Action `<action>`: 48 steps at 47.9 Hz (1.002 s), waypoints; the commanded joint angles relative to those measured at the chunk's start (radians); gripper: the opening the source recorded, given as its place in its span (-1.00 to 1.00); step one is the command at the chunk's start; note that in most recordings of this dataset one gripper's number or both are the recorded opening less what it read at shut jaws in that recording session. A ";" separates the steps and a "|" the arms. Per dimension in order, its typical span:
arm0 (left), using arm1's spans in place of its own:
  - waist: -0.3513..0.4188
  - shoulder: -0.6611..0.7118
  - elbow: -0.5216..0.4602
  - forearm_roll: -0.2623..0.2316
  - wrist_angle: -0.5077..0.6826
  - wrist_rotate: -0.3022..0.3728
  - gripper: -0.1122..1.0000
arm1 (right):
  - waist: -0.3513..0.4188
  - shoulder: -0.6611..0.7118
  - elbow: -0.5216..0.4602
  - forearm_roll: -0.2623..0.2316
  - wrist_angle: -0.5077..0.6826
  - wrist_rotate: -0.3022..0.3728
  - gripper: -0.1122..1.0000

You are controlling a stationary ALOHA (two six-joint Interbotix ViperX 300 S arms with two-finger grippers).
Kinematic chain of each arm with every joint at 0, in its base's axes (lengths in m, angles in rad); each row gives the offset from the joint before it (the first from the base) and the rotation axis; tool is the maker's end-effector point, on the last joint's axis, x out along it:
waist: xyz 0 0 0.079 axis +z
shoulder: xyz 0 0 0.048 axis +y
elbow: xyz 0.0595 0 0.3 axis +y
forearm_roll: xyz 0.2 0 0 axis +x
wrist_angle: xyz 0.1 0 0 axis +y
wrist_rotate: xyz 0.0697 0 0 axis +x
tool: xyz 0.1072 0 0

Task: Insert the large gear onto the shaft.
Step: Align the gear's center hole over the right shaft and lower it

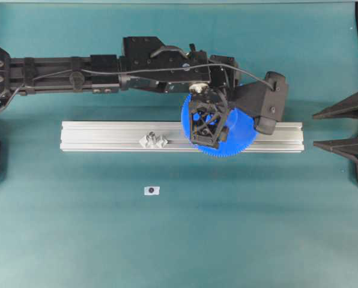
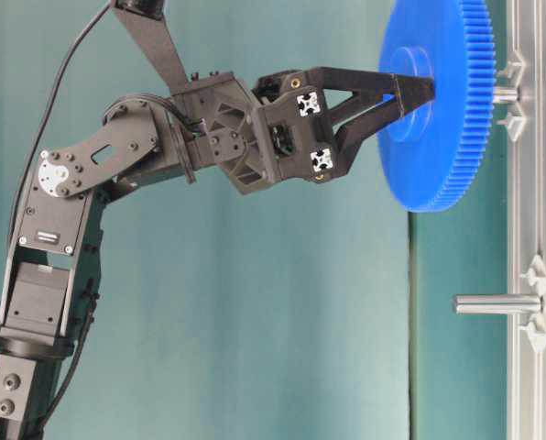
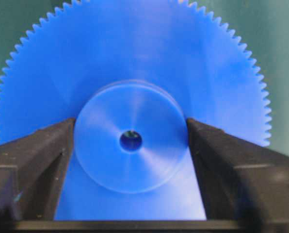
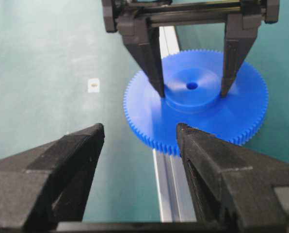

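The large gear [image 1: 242,129] is a bright-blue toothed disc lying flat over the right part of the aluminium rail [image 1: 107,135]. My left gripper [image 1: 208,123] comes down on it from above, with one finger on each side of the raised hub [image 3: 130,111], shut on it. In the table-level view the gear [image 2: 438,119] sits on the shaft [image 2: 504,93]. A short length of bare pin shows between the gear and the clear bracket. The centre hole [image 3: 130,141] looks dark inside. My right gripper [image 1: 315,129] waits at the right end of the rail, open and holding nothing, its fingertips [image 4: 98,131] short of the gear [image 4: 149,116].
A second look-alike pin [image 2: 493,303] stands bare on its clear bracket [image 1: 152,141] further left on the rail. A small white tag [image 1: 151,190] lies on the green mat in front of the rail. The left arm's black links stretch across the back of the table.
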 commanded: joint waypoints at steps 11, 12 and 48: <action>-0.026 -0.017 0.011 0.002 0.008 -0.023 0.70 | -0.003 0.008 -0.037 0.002 -0.009 0.009 0.47; -0.028 -0.017 0.012 0.002 0.006 -0.028 0.70 | -0.003 0.008 -0.037 0.002 -0.011 0.009 0.47; -0.002 -0.002 -0.052 0.005 0.000 -0.038 0.72 | -0.002 0.008 -0.037 0.002 -0.009 0.009 0.47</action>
